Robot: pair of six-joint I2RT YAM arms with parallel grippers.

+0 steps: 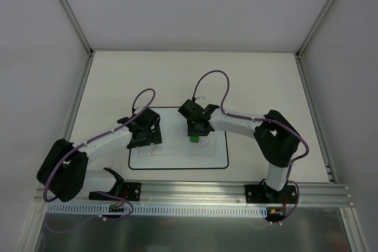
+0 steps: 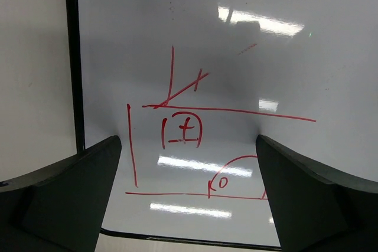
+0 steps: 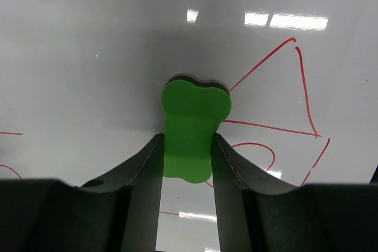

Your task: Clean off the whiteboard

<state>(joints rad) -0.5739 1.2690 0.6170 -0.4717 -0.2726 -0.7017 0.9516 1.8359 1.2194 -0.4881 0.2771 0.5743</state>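
White table (image 1: 260, 87) under you: your right gripper (image 3: 188, 140) jaws clamp the green bone-shaped foam eraser (image 3: 195, 116) onto the flat black-bordered whiteboard (image 1: 177, 167), long axis front to back, red marker lines (image 3: 269, 128) just beside it; left gripper (image 2: 188, 143) gapes empty over its left end.

Whiteboard (image 1: 175, 146) middle: an uncovered strip between the two end effectors
Left end effector (image 2: 189, 146): fingers spread wide over the board's left part; the gap between them is free
Right end effector (image 1: 195, 133): clamped on the green eraser (image 3: 192, 110); occupies the board's centre-right
Far desk (image 1: 189, 78): open passage to the back wall
Sides: enclosure walls (image 1: 35, 57) bound the desk
Near edge: rail (image 1: 195, 190) and arm bases block it
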